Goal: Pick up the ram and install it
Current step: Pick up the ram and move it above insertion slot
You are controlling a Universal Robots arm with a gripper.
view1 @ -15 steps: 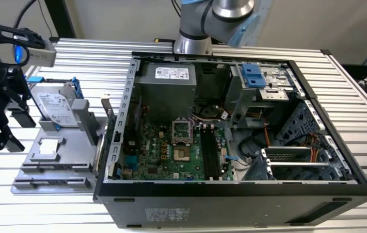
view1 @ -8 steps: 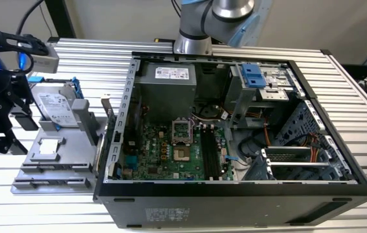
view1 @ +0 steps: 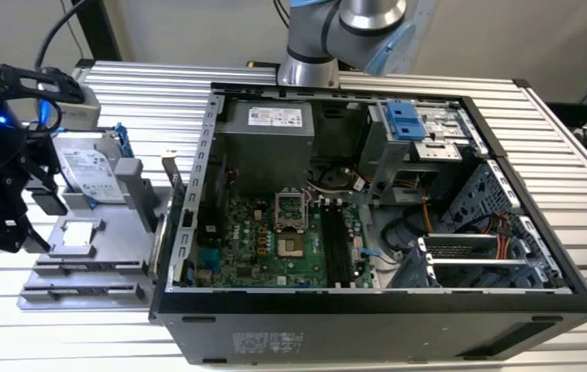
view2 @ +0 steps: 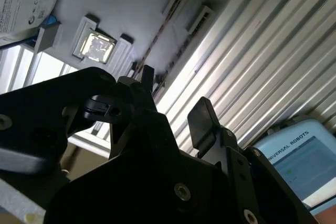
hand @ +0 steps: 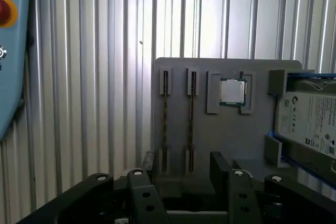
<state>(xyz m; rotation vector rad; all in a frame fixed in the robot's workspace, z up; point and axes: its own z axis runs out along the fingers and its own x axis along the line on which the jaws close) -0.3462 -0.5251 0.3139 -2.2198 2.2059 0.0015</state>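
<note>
Standing on edge in the grey tray (hand: 231, 135): one ram stick (hand: 165, 121) and, near it, a second ram stick (hand: 191, 121), parallel and not touching.

Same tray: CPU (hand: 232, 92) in a square pocket beside the second ram stick; hard drive (hand: 310, 121) past the CPU.

Gripper (hand: 184, 167): jaws spread wide, nothing held. In the first wrist view both sticks appear in the gap between its fingers (hand: 220, 169). It touches neither stick.

Tray location: left of the exterior frame, on the ribbed table (view1: 148, 93), just outside the open case (view1: 376, 318).

Case: centre of the exterior frame, with motherboard (view1: 262, 240) and long black slots (view1: 336, 248) inside.

Arm (view1: 324, 39): upper centre of the exterior frame, behind the case.
</note>
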